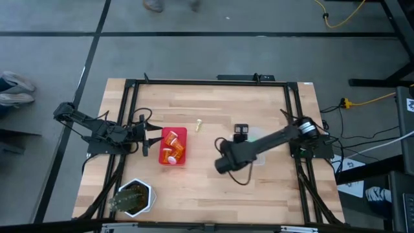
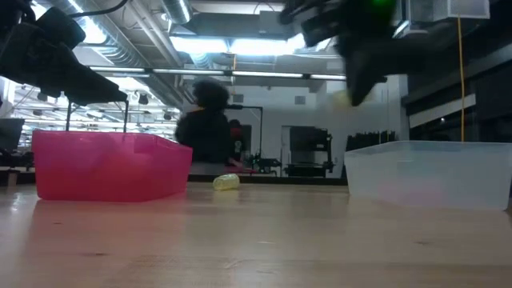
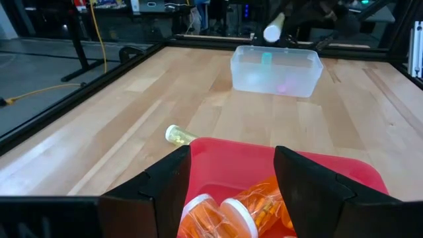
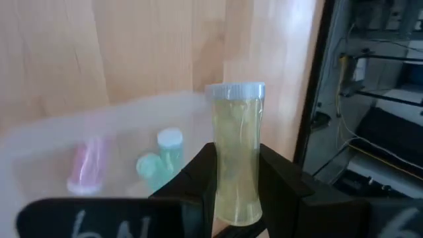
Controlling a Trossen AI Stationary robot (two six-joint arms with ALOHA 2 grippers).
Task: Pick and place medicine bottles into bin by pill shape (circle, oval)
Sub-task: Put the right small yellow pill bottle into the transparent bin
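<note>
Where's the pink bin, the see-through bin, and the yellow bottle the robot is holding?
pink bin (image 2: 112, 172): low view, front wall.
clear bin (image 3: 246, 79): left wrist view, bare front wall.
yellow bottle (image 4: 236, 152): right wrist view, body above the fingers.

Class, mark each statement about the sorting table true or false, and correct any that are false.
1. The right gripper holds a yellow-green bottle. True.
2. The pink bin holds orange bottles. True.
3. The clear bin holds orange bottles. False: it holds teal and pink ones.
4. A yellow-green vial lies on the table outside both bins. True.
5. The left gripper grips an orange bottle. False: it is open over the pink bin.
</note>
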